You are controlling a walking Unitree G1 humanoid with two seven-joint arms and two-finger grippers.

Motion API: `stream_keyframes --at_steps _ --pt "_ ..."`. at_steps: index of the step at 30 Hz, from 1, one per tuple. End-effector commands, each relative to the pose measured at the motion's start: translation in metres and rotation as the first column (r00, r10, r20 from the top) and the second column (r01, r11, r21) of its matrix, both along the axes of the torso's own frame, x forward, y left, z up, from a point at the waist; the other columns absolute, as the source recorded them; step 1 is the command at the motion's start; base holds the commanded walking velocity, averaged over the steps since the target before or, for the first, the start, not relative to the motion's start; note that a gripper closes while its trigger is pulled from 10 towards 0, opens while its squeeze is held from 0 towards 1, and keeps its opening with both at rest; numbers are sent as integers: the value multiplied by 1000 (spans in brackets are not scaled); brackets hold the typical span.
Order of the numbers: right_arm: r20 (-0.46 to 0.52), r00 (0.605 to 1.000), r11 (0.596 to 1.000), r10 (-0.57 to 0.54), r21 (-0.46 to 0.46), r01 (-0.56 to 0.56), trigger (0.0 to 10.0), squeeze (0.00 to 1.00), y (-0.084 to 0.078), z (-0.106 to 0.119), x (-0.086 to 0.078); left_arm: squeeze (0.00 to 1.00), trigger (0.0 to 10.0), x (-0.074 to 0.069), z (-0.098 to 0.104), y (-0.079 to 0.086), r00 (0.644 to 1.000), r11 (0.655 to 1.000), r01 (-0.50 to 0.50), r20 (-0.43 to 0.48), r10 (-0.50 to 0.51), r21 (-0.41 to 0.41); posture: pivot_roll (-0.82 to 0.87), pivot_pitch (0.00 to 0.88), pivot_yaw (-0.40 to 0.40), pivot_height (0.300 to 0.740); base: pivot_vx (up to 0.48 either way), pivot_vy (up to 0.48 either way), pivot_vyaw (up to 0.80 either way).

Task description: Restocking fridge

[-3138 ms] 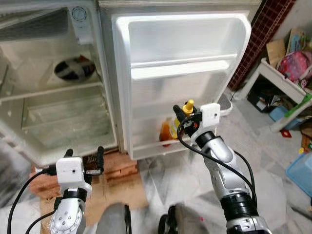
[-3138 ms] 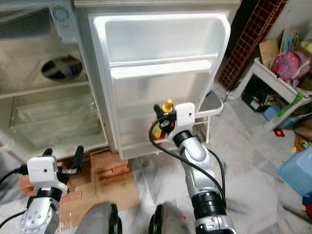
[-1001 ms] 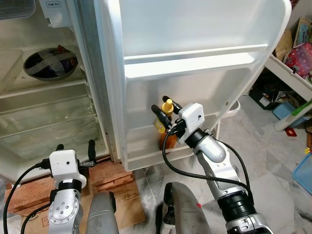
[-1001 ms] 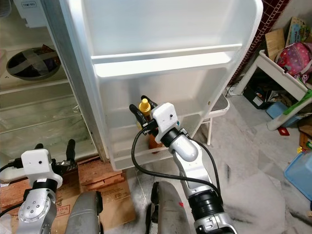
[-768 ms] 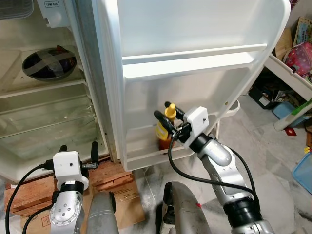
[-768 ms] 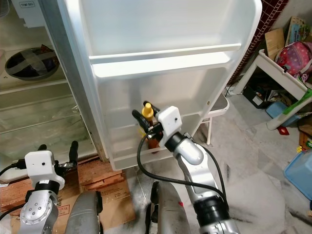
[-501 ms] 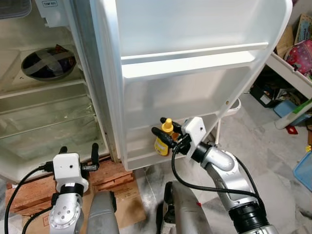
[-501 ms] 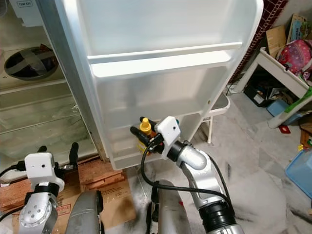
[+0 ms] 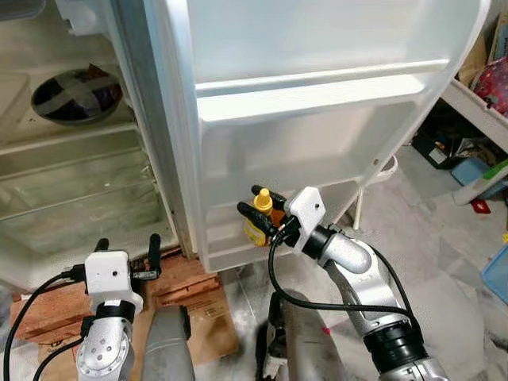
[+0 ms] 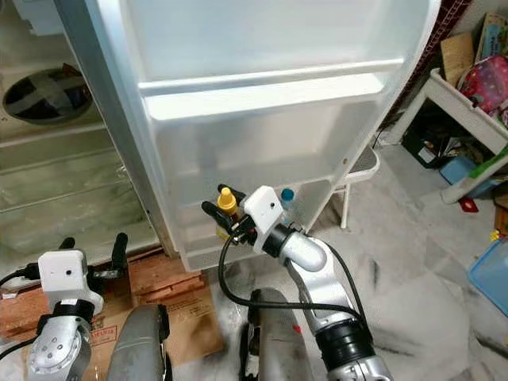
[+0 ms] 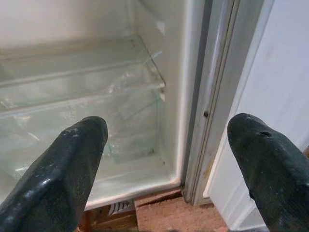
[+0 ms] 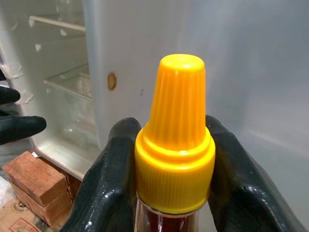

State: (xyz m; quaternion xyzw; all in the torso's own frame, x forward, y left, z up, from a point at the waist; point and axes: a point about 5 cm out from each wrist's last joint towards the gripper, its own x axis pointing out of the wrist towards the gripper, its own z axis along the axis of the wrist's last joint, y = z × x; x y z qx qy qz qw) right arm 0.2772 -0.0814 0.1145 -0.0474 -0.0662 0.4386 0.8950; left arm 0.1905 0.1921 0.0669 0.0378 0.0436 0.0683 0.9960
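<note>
Sauce bottle lowered toward the door's bottom shelf

Head views: the right gripper (image 9: 261,212) has dropped since half a second ago, bringing the sauce bottle (image 9: 259,223) down at the fridge door (image 9: 317,119) (placing looks close). Right wrist view: fingers (image 12: 113,164) clamp the bottle by its yellow cap (image 12: 175,154). Left wrist view: the left gripper (image 11: 166,159) hangs spread wide and empty before the fridge interior (image 11: 72,96).

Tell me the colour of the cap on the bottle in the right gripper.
Yellow cap, clearest in the right wrist view.
</note>
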Motion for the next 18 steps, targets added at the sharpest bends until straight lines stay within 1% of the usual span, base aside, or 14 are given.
stream_keyframes --at_steps 1,5,7,11,12,13,15,16,18 --pt "19 1000 1000 -13 9 13 10000 0 -2 2 1 0 10000 -3 -1 1 1000 1000 -5 -14 5 8 91 149 -79 552 0 0 0" --pt "25 1000 1000 -18 15 18 10000 0 -2 4 3 0 10000 -2 0 0 1000 1000 -3 -13 3 7 87 148 -75 527 0 0 0" --pt "36 999 999 -16 30 14 10000 0 -1 6 3 0 10000 -1 0 0 1000 1000 -5 -14 5 11 84 148 -75 527 0 0 0" --pt "29 1000 999 0 43 -1 10000 0 2 6 1 0 10000 0 -1 3 999 998 -41 -27 42 52 95 148 -77 527 0 0 0" --pt "32 999 999 2 45 -3 10000 0 4 7 1 0 10000 0 1 2 999 998 -39 -23 40 51 104 157 -82 527 0 0 0" --pt "40 999 998 26 52 -28 10000 0 10 10 1 0 10000 0 4 2 999 998 -36 -13 37 59 107 165 -84 527 0 0 0" --pt "45 998 998 33 54 -35 10000 0 12 10 1 0 10000 0 5 2 999 997 -35 -10 36 62 109 169 -85 527 0 0 0" --pt "51 998 998 39 53 -41 10000 0 17 13 2 0 10000 -2 9 2 1000 997 -31 -4 31 66 118 195 -92 527 0 0 0" --pt "58 997 997 54 51 -57 10000 0 19 14 2 0 10000 -3 11 3 1000 997 -30 0 30 69 124 211 -91 522 0 0 0"
